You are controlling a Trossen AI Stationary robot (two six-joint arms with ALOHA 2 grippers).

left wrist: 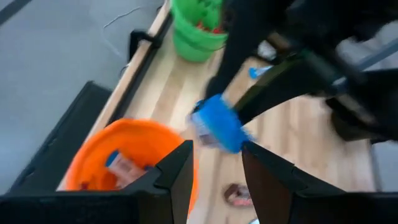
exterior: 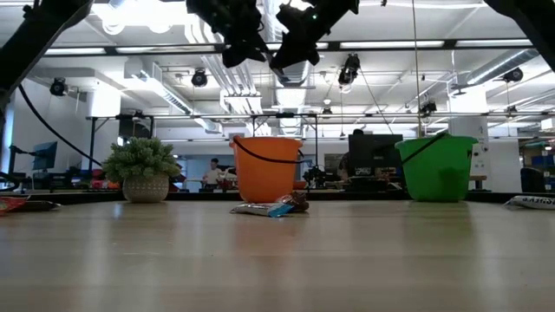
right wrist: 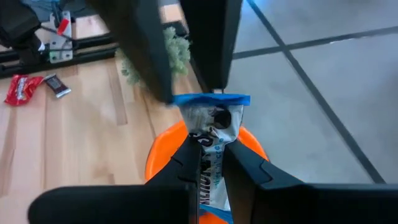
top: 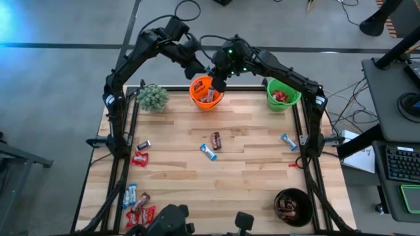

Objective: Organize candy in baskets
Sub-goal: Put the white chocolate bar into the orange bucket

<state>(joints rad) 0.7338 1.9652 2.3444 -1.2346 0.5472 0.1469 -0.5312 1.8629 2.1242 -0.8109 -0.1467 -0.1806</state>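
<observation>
Right pincer grips a blue-and-white candy over the orange basket; left pincer gapes empty alongside.

A grey floor surrounds the wooden table; beyond it, ceiling strip lights, monitors and a seated person.

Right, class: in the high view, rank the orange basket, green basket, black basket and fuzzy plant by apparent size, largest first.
1. Black basket, slightly the largest.
2. Orange basket and green basket: too alike to separate, and the grippers partly cover the orange one.
3. Fuzzy plant, smallest.
</observation>
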